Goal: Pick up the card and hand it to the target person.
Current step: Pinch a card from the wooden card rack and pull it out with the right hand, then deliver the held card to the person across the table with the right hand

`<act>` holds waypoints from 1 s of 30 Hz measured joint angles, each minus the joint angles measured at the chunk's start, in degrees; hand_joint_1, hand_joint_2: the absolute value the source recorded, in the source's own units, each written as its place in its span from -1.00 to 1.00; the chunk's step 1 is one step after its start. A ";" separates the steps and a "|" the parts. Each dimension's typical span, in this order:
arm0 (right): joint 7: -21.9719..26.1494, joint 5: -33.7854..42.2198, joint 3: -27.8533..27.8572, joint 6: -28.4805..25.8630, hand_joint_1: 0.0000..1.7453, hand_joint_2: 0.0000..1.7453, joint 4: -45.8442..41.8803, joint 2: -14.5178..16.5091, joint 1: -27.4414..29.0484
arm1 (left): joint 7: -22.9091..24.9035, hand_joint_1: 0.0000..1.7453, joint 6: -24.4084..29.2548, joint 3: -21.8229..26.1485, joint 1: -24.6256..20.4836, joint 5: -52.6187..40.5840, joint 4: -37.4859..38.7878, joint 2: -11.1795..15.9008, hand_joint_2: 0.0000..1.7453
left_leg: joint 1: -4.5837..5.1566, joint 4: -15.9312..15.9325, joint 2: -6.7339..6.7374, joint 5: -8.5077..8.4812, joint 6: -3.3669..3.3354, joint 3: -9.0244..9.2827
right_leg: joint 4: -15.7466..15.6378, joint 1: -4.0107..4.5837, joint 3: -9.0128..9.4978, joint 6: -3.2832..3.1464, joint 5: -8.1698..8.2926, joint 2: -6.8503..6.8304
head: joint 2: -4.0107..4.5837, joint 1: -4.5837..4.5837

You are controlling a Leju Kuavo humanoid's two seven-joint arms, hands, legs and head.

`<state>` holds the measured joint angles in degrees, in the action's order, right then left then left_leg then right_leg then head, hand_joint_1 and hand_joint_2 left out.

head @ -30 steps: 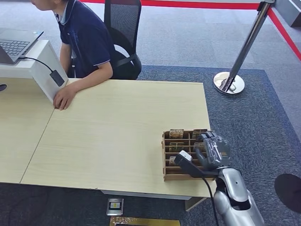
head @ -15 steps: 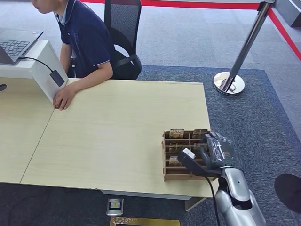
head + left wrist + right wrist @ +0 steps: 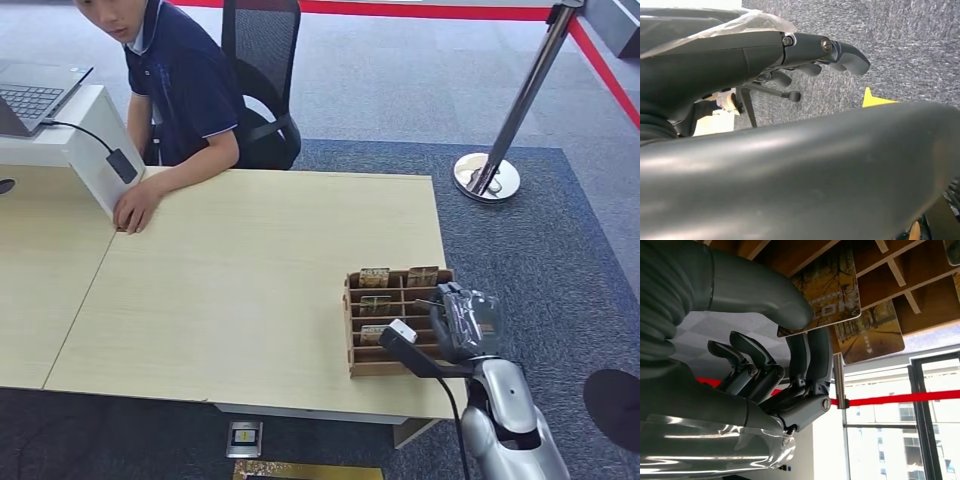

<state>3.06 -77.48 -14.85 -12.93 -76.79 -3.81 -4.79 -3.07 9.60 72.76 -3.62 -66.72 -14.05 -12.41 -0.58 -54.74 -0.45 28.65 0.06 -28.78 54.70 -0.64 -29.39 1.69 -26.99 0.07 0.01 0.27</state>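
Card and hand: the card (image 3: pixel 825 287) is at the right side of the wooden rack (image 3: pixel 355 355), and the right hand (image 3: pixel 462 322) is directly at it, thumb on one face and fingers (image 3: pixel 811 357) on the other, so I judge it is pinched and already out of the slot.
Long axis: the card is held clear of the slot, tilted nearly edge-on to the head camera; the move should now go away from the rack.
Nearer arm: the right one; the left hand (image 3: pixel 821 50) hangs low over the grey carpet, fingers loosely curled and holding nothing.
Target person: the person (image 3: pixel 181 90) sits at the far left corner of the table (image 3: pixel 249 270), well apart from the rack.
Materials: the rack is thin brown wood with narrow dividers; the cards are flat, glossy, with rounded corners and a yellow tree picture.
Hand surface: grey and smooth, with clear film wrapped on its back.
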 joint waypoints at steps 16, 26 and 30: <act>11.51 3.05 0.24 -1.86 1.00 1.00 -17.25 -2.22 3.64 | -0.73 -1.00 -0.51 -0.01 -0.05 -0.67 0.00 0.17 -1.00 | 0.00 0.00 0.00 0.00 0.00 -0.01 | 0.00 0.00 0.01 0.00 0.00 0.00 | 0.01 -0.01; 13.94 9.03 -8.21 -1.48 1.00 1.00 -9.56 -0.04 -10.43 | -0.97 -1.00 -1.67 -0.44 -0.86 -2.32 0.02 0.48 -1.00 | 0.00 0.00 0.05 -0.12 0.04 0.01 | 0.11 0.00 0.02 -0.06 0.05 0.01 | 0.00 0.00; 13.86 10.82 -12.94 -2.86 1.00 1.00 0.33 4.42 -19.47 | -1.20 -1.00 -1.90 -0.63 -1.21 -2.66 0.06 0.48 -1.00 | -0.02 0.00 0.05 -0.19 0.11 0.00 | 0.20 0.01 -0.03 -0.11 0.08 0.01 | 0.00 0.00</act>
<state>16.91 -66.66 -27.78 -15.79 -76.46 0.61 -24.27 -4.26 7.70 72.13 -4.84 -69.38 -13.99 -11.93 -0.60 -54.74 -0.40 28.46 0.17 -28.77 54.90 -0.63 -29.42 1.59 -26.91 0.08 0.01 0.27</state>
